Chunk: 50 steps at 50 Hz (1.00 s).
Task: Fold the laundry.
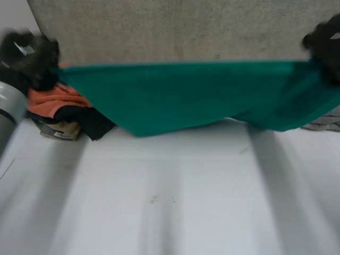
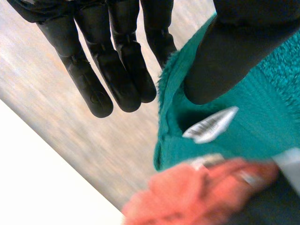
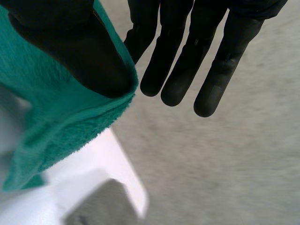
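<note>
**Over the far side of the flat white table, a fuzzy green towel hangs stretched out**

Over the far side of that table, the towel hangs in the air between two black robot hands. Its top edge is pulled straight. Its bottom edge sags down close to the table top.

The job right now looks like laying the towel flat for the first fold. To do it well, I think both hands should come down together at the same height. They should pull the top edge tight so no wrinkles get in. The towel should land on the bare part of the table.

At the table's far left side is the left hand. It pinches a top corner of the towel between its thumb and a finger. Its other fingers are straight and touch nothing. A small white tag sits by the thumb.

At the table's far right side, the right hand pinches the other top corner the same way.

On the table's far left side lie a soft orange cloth and a dark cloth.
</note>
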{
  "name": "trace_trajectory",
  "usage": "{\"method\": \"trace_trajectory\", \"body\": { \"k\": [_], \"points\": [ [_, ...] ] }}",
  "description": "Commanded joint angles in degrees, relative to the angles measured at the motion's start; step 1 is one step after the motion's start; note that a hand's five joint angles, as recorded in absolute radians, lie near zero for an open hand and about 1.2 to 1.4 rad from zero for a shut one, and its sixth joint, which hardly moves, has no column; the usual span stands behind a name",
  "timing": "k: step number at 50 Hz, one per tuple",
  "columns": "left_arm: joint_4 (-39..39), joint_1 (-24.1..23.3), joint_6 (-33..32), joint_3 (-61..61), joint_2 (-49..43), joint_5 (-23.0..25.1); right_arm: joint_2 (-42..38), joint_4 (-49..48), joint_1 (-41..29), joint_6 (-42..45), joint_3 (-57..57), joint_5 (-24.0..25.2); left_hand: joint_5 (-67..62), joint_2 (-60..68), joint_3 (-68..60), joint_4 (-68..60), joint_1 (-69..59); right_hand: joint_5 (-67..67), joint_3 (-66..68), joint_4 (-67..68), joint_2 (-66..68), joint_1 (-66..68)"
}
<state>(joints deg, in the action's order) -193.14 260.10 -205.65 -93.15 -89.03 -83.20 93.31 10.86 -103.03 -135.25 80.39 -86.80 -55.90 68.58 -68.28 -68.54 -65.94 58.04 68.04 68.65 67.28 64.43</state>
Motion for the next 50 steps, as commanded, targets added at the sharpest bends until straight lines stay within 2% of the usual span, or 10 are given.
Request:
{"method": "trace_trajectory", "body": {
  "k": [1,6,15,23,28,31,34,37,42,50],
  "points": [
    [13.4,0.5,-0.4,4.2,9.4,2.3,2.8,11.8,5.4,3.2,-7.7,0.7,-14.1,11.4,-11.7,-11.5,-14.1,12.0,12.0,11.4,12.7,15.6],
    [19.9,0.5,-0.5,5.3,3.0,4.5,-3.0,14.4,4.9,4.5,-6.2,0.7,-14.1,11.4,-11.7,-11.5,-14.1,12.0,12.0,11.4,12.7,15.6],
    [18.0,-2.2,-6.6,12.6,-20.5,3.0,-19.6,10.4,2.6,5.8,-6.8,-2.6,-14.1,11.4,-11.7,-11.5,-14.1,12.0,12.0,11.4,12.7,15.6],
    [16.8,-7.2,-13.0,41.9,-39.8,-3.1,-31.0,-9.3,1.3,5.7,-20.1,-6.9,-14.1,11.4,-11.7,-11.5,-14.1,12.0,12.0,11.4,12.7,15.6],
    [5.5,-7.9,-12.0,66.1,-45.9,-3.8,-33.2,-25.6,0.3,2.7,-29.5,-7.2,-14.1,11.4,-11.7,-11.5,-14.1,12.0,12.0,11.4,12.7,15.6],
    [-2.6,-8.0,-9.2,71.2,-46.1,-5.4,-32.6,-37.9,0.4,0.3,-30.2,-7.2,-14.1,11.4,-11.7,-11.5,-14.1,12.0,12.0,11.4,12.7,15.6],
    [-7.2,-7.9,-6.4,71.1,-46.0,-6.4,-32.2,-42.4,0.2,0.2,-29.9,-6.8,-14.1,11.4,-11.7,-11.5,-14.1,12.0,12.0,11.4,12.7,15.6],
    [-6.3,-8.0,-4.6,68.5,-45.7,-6.9,-32.6,-41.4,0.1,-0.2,-29.2,-6.4,-14.1,11.4,-11.7,-11.5,-14.1,12.0,12.0,11.4,12.7,15.6],
    [-1.9,-8.0,-4.1,55.9,-41.8,-6.5,-32.7,-38.6,0.2,-1.3,-23.7,-5.3,-14.1,11.4,-11.7,-11.5,-14.1,12.0,12.0,11.4,12.7,15.6],
    [-5.6,-8.0,-4.1,36.5,-37.8,-5.7,-32.7,-36.8,2.0,-4.1,-13.1,-3.1,-14.1,11.4,-11.7,-11.5,-14.1,12.0,12.0,11.4,12.7,15.6]
  ]
}}
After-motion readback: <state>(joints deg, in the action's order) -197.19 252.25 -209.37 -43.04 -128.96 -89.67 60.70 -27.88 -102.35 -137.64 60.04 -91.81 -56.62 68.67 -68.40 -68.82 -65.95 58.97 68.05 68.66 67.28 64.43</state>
